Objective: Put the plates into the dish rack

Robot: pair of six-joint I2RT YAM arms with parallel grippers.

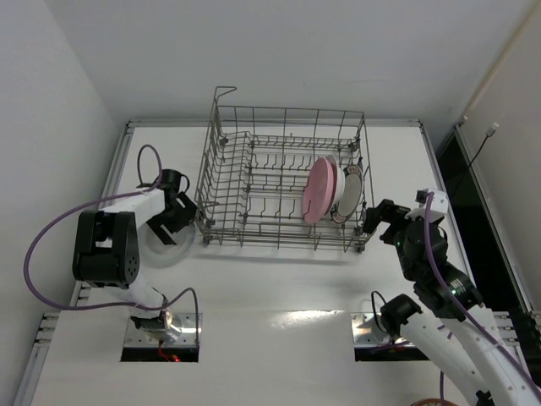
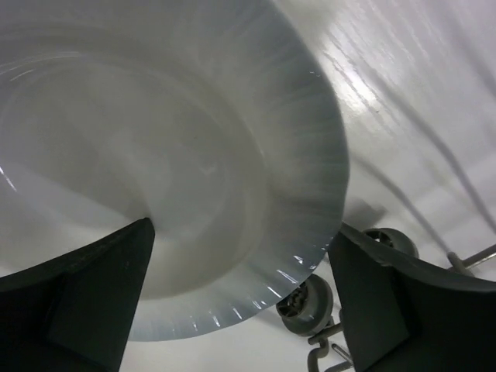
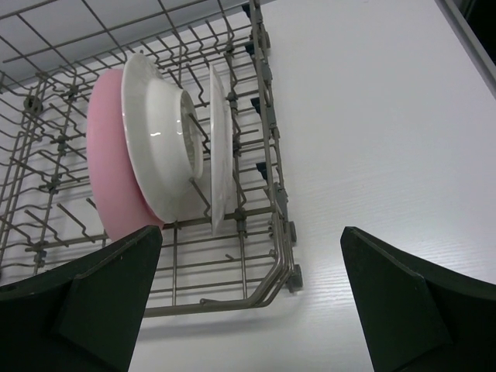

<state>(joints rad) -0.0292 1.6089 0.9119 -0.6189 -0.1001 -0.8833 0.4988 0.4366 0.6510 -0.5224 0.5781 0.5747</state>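
A plain white plate [image 1: 161, 244] lies flat on the table just left of the dish rack [image 1: 254, 230]. My left gripper [image 1: 175, 216] hangs over it, open, with the plate's rim [image 2: 256, 256] between its fingers [image 2: 85, 302]; whether they touch it I cannot tell. Three plates stand upright at the rack's right end: a pink plate [image 3: 108, 182], a white plate [image 3: 155, 132] and a third plate [image 3: 219, 155] showing dark rim marks [image 1: 352, 188] from above. My right gripper [image 3: 248, 310] is open and empty, just off the rack's right front corner [image 1: 379, 216].
A small grey wheel [image 2: 305, 304] at the rack's base sits close to my left gripper's right finger. The rack's tall wire sides [image 1: 287, 118] rise between the two arms. Bare white table [image 3: 387, 155] lies right of the rack.
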